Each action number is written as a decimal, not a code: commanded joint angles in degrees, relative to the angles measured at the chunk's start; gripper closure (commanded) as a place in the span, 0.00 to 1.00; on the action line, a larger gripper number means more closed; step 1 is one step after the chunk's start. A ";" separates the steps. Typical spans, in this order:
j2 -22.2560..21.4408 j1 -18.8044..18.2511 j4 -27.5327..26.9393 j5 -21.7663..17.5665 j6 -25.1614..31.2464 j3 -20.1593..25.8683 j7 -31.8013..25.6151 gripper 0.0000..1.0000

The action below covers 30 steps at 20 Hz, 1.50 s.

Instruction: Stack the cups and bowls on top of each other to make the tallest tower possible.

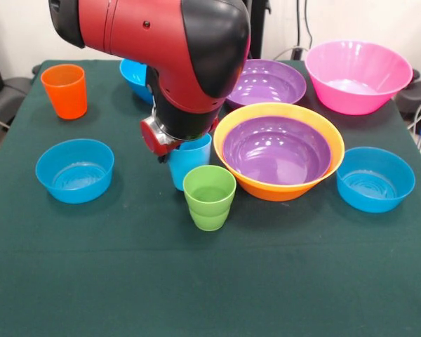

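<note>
My gripper hangs under the red and black arm, right at the light blue cup in the middle of the table; the arm's wrist hides how it meets the cup. The green ridged cup stands upright just in front of the light blue one. The orange cup stands at the far left. A purple bowl sits inside the large orange-yellow bowl, forming a two-piece pile right of the cups. No taller tower shows.
A second purple bowl and the pink bowl stand at the back right. Blue bowls sit at the left, at the right and behind the arm. The table has a dark green cloth.
</note>
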 commanded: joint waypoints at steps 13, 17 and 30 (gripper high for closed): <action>0.90 -0.30 5.57 3.58 -0.38 5.76 8.12 1.00; 1.12 0.05 4.75 3.12 0.43 5.00 8.08 1.00; 1.06 0.78 3.41 1.54 0.31 3.62 7.68 1.00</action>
